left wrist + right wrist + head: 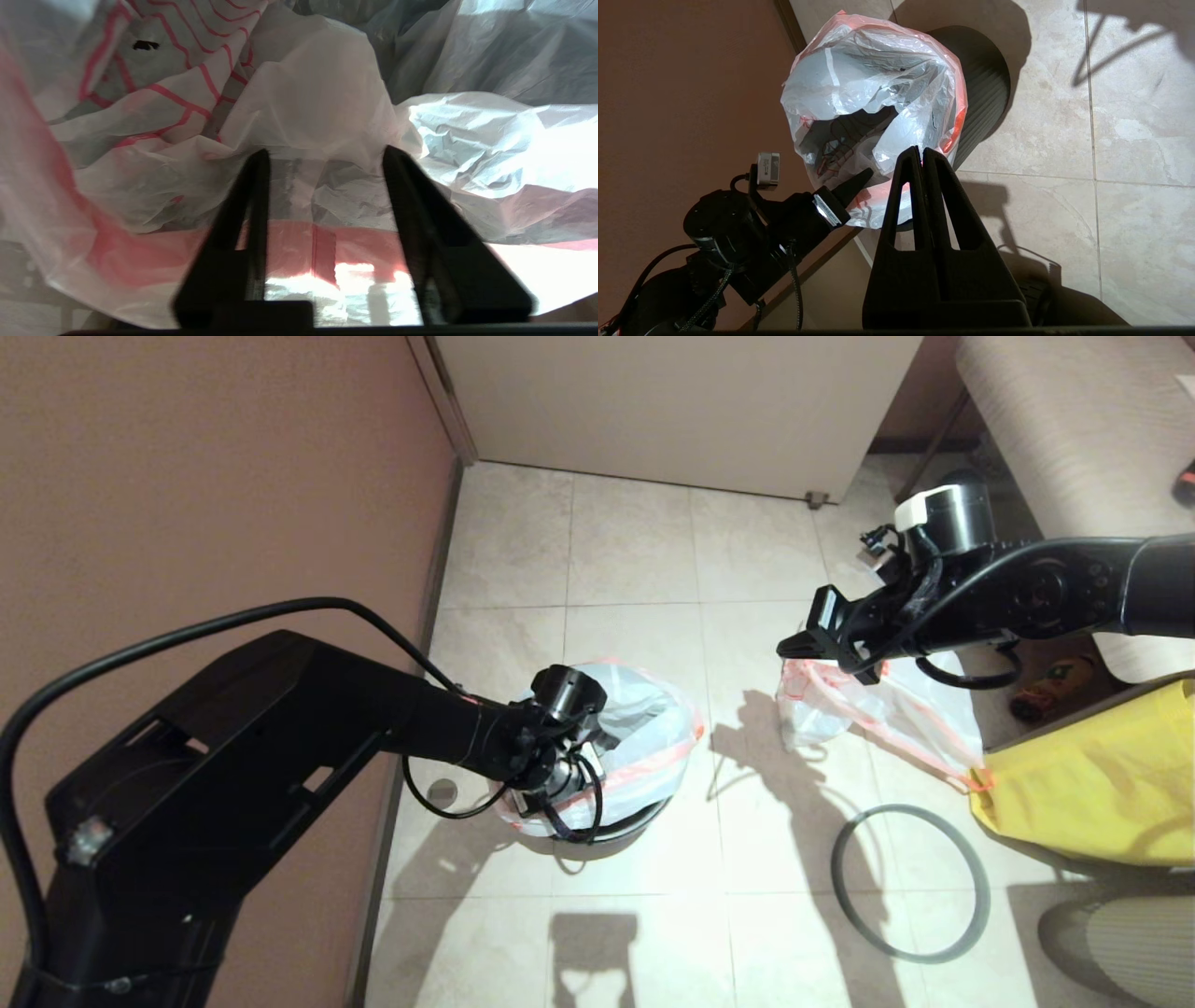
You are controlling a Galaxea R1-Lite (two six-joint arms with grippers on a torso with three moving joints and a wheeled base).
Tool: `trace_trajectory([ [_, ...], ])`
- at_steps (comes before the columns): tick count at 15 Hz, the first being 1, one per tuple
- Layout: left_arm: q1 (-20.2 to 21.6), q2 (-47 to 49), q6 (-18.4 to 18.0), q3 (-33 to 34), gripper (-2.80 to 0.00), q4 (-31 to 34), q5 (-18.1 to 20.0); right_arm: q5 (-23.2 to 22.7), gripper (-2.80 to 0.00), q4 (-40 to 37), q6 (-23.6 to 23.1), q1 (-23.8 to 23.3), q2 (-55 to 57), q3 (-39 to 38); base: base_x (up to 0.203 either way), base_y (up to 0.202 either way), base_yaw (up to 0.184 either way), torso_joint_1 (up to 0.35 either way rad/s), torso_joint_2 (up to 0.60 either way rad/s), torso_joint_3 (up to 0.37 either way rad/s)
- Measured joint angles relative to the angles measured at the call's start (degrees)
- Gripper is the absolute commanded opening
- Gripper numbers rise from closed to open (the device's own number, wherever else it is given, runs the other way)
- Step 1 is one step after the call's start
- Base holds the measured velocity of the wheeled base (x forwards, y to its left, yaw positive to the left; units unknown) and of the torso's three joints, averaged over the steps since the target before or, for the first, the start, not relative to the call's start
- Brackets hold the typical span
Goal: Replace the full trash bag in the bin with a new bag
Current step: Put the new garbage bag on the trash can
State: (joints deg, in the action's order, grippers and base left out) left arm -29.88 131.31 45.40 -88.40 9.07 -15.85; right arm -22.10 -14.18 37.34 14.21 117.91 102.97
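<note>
The new bag [644, 728], thin white plastic with a pink-red hem, is draped open over the bin [638, 822] at the middle of the floor. My left gripper [324, 154] is open at the bag's near-left rim, with the hem [289, 247] lying loose between its fingers. From the right wrist view the bag's mouth [873, 93] gapes, red print shows inside, and the bin's dark ribbed side [985, 84] shows behind it. The full trash bag [887, 709] lies on the floor to the right. My right gripper [801, 647] hovers just above it, shut and empty [920, 150].
The grey hoop [982, 896] lies flat on the tiles at the front right. A yellow fabric bag [1102, 775] sits at the right edge, touching the full bag's drawstring. A brown wall [215, 476] runs close along the left of the bin. A pale door [672, 401] stands behind.
</note>
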Motion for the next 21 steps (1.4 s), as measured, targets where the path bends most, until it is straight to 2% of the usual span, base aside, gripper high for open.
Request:
trace_trajectory([
  [5, -0.2, -0.8, -0.1, 0.4, -2.80, 0.4, 0.1, 0.0, -2.80, 0.0, 0.0, 0.1, -0.4, -0.4, 0.000, 0.000, 0.000, 0.000, 0.00, 0.000],
  [9, 0.1, 0.3, -3.7, 0.4, -2.80, 1.3, 3.3, 0.0, -2.80, 0.0, 0.0, 0.1, -0.5, -0.5, 0.000, 0.000, 0.000, 0.000, 0.00, 0.000],
  [11, 1.0, 0.1, -3.8, 0.4, -2.80, 1.5, 8.0, 0.0, -2.80, 0.0, 0.0, 0.1, -0.6, -0.5, 0.000, 0.000, 0.000, 0.000, 0.00, 0.000],
  [14, 3.5, -2.7, -4.2, 0.2, -2.80, 6.5, 20.5, 0.0, -2.80, 0.0, 0.0, 0.2, -0.7, -0.7, 0.000, 0.000, 0.000, 0.000, 0.00, 0.000],
  [16, 5.7, -4.8, -7.5, -0.8, -2.80, 13.0, 29.9, 0.1, -2.80, 0.0, 0.0, 0.2, -0.7, -0.8, 0.000, 0.000, 0.000, 0.000, 0.00, 0.000],
  [17, 6.3, -5.1, -9.6, -2.0, -2.80, 16.9, 33.2, 0.1, -2.80, 0.0, 0.0, 0.2, -0.7, -0.8, 0.000, 0.000, 0.000, 0.000, 0.00, 0.000],
  [19, 6.8, -4.6, -11.5, -4.7, -2.80, 23.9, 36.4, 0.1, -2.80, 0.0, 0.0, 0.3, -0.7, -0.8, 0.000, 0.000, 0.000, 0.000, 0.00, 0.000],
  [21, 7.5, -3.3, -11.5, -7.2, -2.80, 25.6, 37.1, 0.1, -2.80, 0.0, 0.1, 0.3, -0.7, -0.8, 0.000, 0.000, 0.000, 0.000, 0.00, 0.000],
])
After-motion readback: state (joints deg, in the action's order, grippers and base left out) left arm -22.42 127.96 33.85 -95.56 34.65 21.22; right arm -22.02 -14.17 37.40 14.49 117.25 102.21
